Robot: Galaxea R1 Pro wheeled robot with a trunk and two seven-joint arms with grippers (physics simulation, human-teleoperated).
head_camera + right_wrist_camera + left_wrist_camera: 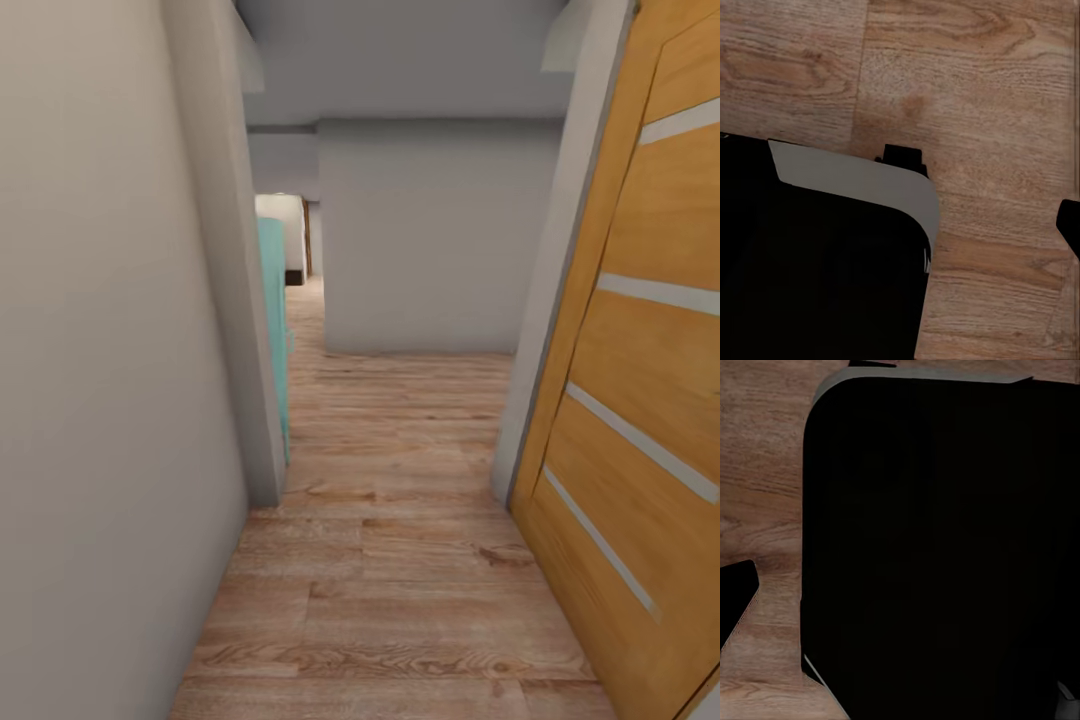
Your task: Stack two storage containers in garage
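The robot is rolling down a hallway with a light wood floor (400,560). Grey walls (100,400) stand at 9 o'clock, an orange wooden door (640,400) at 3 o'clock, and a teal thing (274,330) pokes out at 11 o'clock. I think it should drive straight and slowly, staying in the middle. I see no orange-red boxes here, so I cannot place them by the jaws. Both wrist views look down at the floor and the robot's black body (945,547). I cannot tell how the jaws stand.
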